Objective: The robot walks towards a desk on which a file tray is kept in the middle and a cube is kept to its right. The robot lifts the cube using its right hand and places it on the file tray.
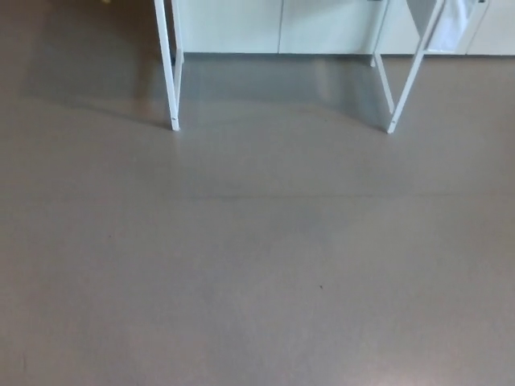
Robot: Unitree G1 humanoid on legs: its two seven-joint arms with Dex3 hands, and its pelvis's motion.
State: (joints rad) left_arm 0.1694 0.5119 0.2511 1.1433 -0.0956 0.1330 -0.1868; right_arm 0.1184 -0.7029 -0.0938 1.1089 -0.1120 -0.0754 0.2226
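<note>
The head view takes in grey floor (257,265) and the lower white legs of a desk: a left leg (169,64) and a right leg (406,76) near the top of the picture. The desk top, the file tray and the cube lie above the picture's edge and are hidden. Neither of my hands nor any part of my arms shows.
White cabinet fronts (278,24) run along the back wall behind the desk legs. A pale cloth or sheet (451,24) hangs near the right leg. Grey floor stretches between me and the legs.
</note>
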